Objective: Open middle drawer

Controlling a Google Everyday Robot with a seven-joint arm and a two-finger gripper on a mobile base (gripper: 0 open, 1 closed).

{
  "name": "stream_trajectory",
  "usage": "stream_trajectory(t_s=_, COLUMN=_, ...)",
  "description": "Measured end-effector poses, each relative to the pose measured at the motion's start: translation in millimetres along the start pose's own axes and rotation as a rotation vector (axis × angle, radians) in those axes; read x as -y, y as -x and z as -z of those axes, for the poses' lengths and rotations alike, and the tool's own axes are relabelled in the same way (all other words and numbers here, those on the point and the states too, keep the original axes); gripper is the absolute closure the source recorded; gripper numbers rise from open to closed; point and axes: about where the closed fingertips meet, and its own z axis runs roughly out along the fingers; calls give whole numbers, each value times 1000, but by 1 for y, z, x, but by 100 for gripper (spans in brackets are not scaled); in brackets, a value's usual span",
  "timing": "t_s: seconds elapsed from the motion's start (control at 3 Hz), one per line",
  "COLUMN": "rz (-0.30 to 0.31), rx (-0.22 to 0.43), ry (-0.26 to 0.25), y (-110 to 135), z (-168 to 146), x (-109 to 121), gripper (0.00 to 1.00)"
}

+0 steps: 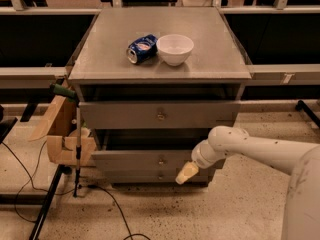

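Claw (186,173), grip state unclear, hangs at the lower right of the middle drawer (130,160)

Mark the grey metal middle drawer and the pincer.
grey metal middle drawer (125,160): camera view, front panel, left half.
pale pincer (184,175): camera view, its tip, low by the drawer's right end.

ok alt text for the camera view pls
A white robot arm reaches in from the right, its gripper low at the front of a grey three-drawer cabinet, below and right of the knob of the middle drawer. A white bowl and a blue can on its side sit on top.
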Motion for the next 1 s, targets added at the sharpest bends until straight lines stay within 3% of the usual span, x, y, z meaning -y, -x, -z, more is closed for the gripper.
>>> stream_trajectory(t_s=0.33, rz=12, rx=-48, ry=24, y=-20, z=-1, x=-27, gripper=0)
stream_trajectory(t_s=0.67, rz=50, rx=-76, ry=18, y=-22, z=-1, x=-38, gripper=0)
stream_trajectory(t_s=1.0, rz=85, rx=-62, ry=-45, y=-9, z=15, x=-30, gripper=0)
